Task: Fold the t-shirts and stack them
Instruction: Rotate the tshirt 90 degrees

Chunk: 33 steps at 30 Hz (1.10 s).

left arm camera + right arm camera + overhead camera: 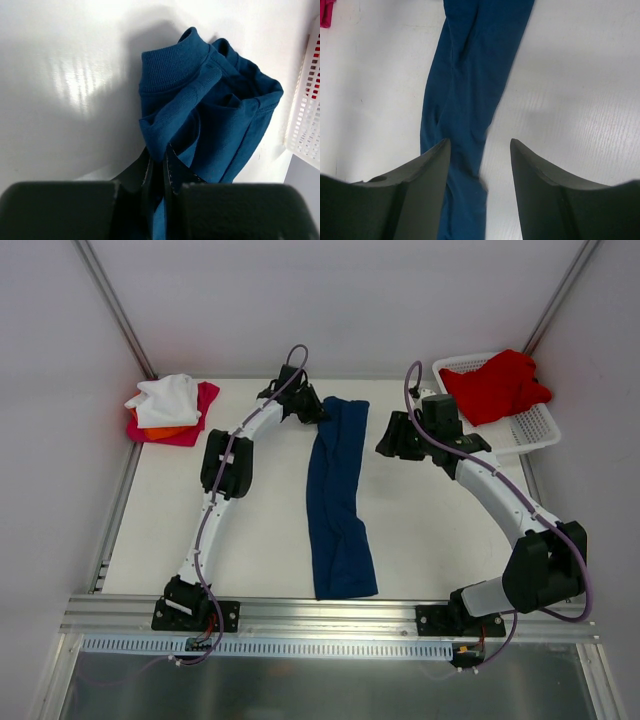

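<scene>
A navy blue t-shirt (340, 500) lies folded into a long strip down the middle of the table. My left gripper (308, 405) is at its far left corner, shut on a bunched fold of the cloth. In the left wrist view the shirt's collar end (210, 110) rises from between the closed fingers of that gripper (160, 155). My right gripper (393, 440) hovers open just right of the strip's far end. In the right wrist view the shirt (470, 75) runs under the left fingertip of this gripper (479, 142), which holds nothing.
A white lattice basket (535, 430) at the back right holds a red t-shirt (495, 385); its wall shows in the left wrist view (307, 120). At the back left sits a pile of white (168, 398), orange (160, 430) and magenta (200, 410) t-shirts.
</scene>
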Each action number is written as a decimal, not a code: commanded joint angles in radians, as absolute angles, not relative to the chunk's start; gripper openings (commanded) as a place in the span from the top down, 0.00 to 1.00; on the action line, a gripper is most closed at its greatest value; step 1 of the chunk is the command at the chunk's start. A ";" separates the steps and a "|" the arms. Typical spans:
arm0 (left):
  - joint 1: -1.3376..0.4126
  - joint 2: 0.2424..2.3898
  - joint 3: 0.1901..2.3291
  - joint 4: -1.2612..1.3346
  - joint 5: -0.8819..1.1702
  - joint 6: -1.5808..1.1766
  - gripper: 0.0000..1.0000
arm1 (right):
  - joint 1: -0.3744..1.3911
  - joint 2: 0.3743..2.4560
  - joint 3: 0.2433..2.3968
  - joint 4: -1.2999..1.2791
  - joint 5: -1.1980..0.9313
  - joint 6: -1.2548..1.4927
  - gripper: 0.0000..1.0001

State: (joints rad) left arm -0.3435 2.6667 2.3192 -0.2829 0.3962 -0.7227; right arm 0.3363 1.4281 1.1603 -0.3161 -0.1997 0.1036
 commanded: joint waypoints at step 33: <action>-0.179 2.560 2.223 -0.282 0.388 -0.664 0.04 | 0.336 1.428 1.091 -0.216 -0.272 0.144 0.46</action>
